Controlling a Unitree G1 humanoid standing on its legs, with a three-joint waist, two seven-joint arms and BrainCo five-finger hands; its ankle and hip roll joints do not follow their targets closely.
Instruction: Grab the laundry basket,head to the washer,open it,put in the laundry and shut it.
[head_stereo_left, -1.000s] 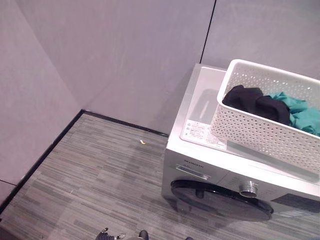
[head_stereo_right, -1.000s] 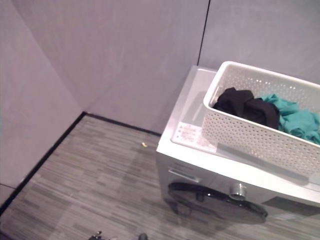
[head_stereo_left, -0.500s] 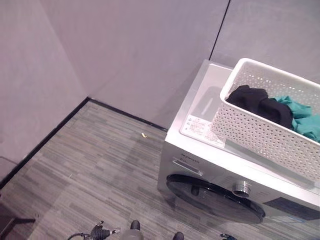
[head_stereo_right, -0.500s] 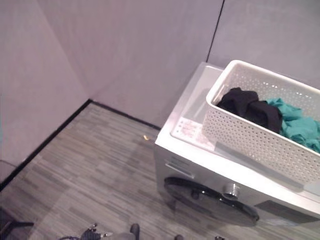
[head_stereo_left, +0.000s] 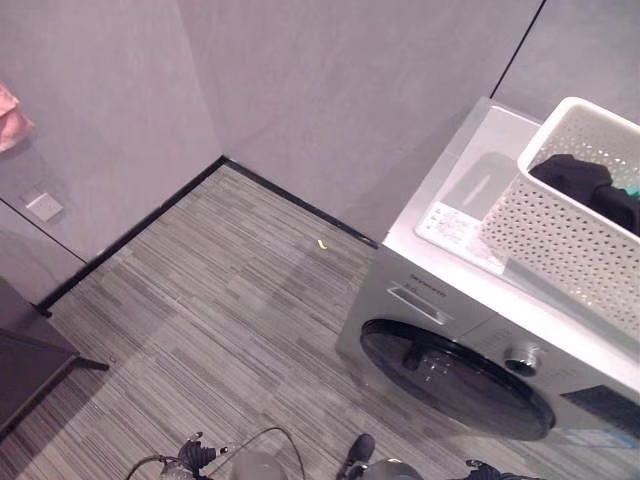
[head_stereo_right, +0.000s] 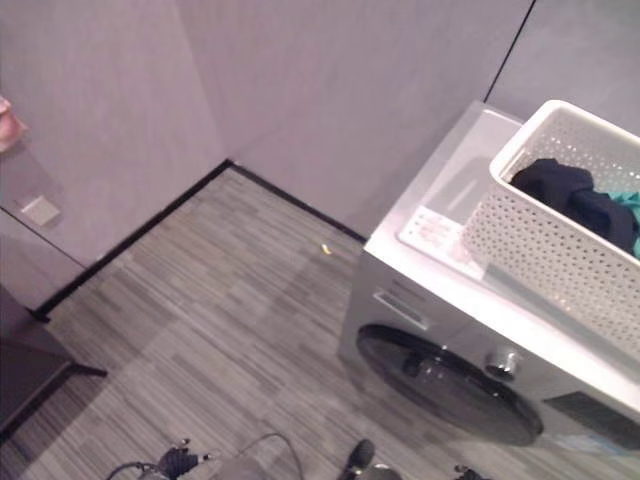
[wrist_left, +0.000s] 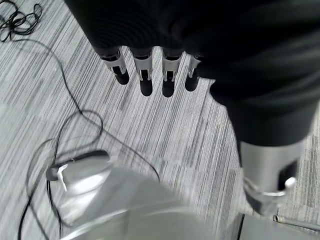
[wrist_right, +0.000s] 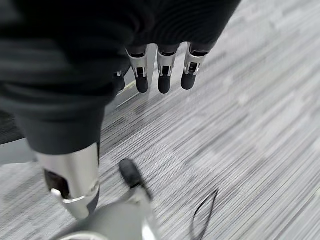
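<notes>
With both hands, left (wrist_left: 150, 65) and right (wrist_right: 160, 60), hanging with fingers apart and holding nothing, the robot is needing to get closer and reach for the washer (head_stereo_left: 470, 330) door (head_stereo_left: 455, 380), far from its fingers, under the laundry basket (head_stereo_left: 570, 240).

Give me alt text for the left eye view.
A white perforated laundry basket holding dark clothes sits on top of a silver front-loading washer, whose round dark door is closed. The washer stands against a grey wall on striped grey flooring.
</notes>
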